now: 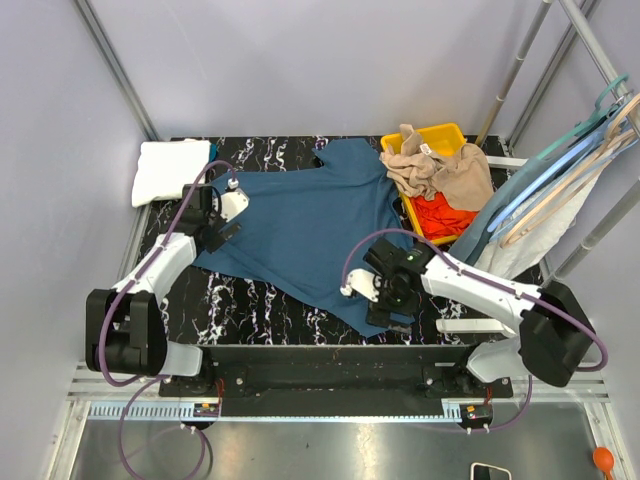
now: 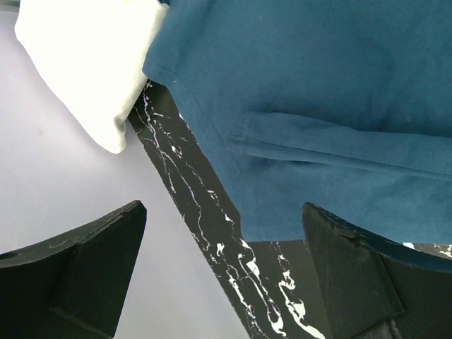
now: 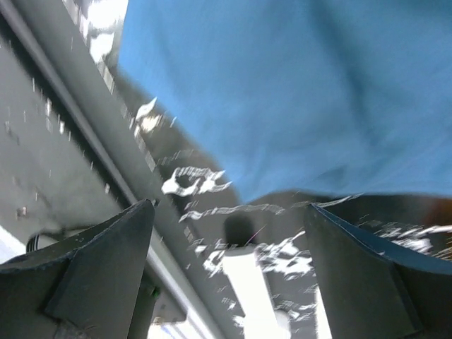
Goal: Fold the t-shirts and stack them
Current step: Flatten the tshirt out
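A large dark teal-blue t-shirt [image 1: 300, 225] lies spread and crumpled on the black marble table [image 1: 250, 300]. A folded white t-shirt [image 1: 170, 170] sits at the far left corner. Tan [image 1: 440, 170] and red-orange [image 1: 440, 215] t-shirts fill a yellow bin [image 1: 440, 130]. My left gripper [image 1: 222, 232] is open and empty over the teal shirt's left edge; its wrist view shows the gripper [image 2: 226, 282], the shirt's hem [image 2: 318, 106] and the white t-shirt [image 2: 85, 63]. My right gripper [image 1: 388, 305] is open and empty at the shirt's near right corner, as the blurred right wrist view shows [image 3: 229, 275], with teal cloth [image 3: 296, 92] just ahead.
Pale blue and beige hangers [image 1: 560, 170] lean on a rack at the right, over a white cloth. The table's near edge and a metal rail [image 3: 70, 120] run just under my right gripper. A grey wall borders the table's left edge [image 2: 63, 183].
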`<state>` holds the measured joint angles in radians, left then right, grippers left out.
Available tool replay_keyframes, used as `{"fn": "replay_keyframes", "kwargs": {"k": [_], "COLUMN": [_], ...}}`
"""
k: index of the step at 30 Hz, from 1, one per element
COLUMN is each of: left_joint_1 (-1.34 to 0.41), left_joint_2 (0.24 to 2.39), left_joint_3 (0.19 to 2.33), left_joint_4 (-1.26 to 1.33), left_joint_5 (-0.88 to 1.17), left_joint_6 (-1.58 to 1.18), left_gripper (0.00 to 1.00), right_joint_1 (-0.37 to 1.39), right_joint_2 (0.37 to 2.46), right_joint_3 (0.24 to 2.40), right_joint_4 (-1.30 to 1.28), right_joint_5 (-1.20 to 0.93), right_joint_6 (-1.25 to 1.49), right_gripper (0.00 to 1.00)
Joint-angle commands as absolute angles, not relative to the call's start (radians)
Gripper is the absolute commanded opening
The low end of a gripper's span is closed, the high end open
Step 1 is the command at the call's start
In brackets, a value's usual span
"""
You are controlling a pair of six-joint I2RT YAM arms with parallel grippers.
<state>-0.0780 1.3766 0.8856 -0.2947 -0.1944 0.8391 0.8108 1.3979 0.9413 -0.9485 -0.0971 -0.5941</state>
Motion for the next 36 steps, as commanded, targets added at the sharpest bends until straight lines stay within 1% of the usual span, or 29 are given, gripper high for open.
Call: {"fn": "replay_keyframes", "kwargs": {"k": [1,7,17,25,36], "left_joint_1": [-0.081,-0.081,-0.078,-0.060,-0.002], "left_joint_2": [1.374,1.384,1.402,1.477,1.609], "left_joint_3": [0.920,0.899,0.865,0.953,1.051], "left_joint_4": [-0.249,-0.239,-0.207,-0.373,-0.406], "left_joint_5": [-0.227,-0.229,-0.209,-0.086,-0.020], "left_joint_6": [0.864,0.865,0.923,0.985,1.006], "left_gripper": [0.98,0.98,0.98,0.98,0.94], "right_joint_1": [0.816,0.816,0.816,0.819,0.815], "right_joint_2": [1.303,1.264,1.284,1.290,1.299], "right_joint_3": [0.872,0.809,0.744,0.752,0.753], "right_joint_4": [-1.011,-1.000,-0.927,-0.920,-0.910], "right_joint_5": [-0.057,-0.017,-0.005,-0.005,-0.006], "right_joint_6": [-0.623,-0.655,-0.661,-0.647,-0.627], "right_gripper": [0.95,0.93,0.89,0.89,0.88]}}
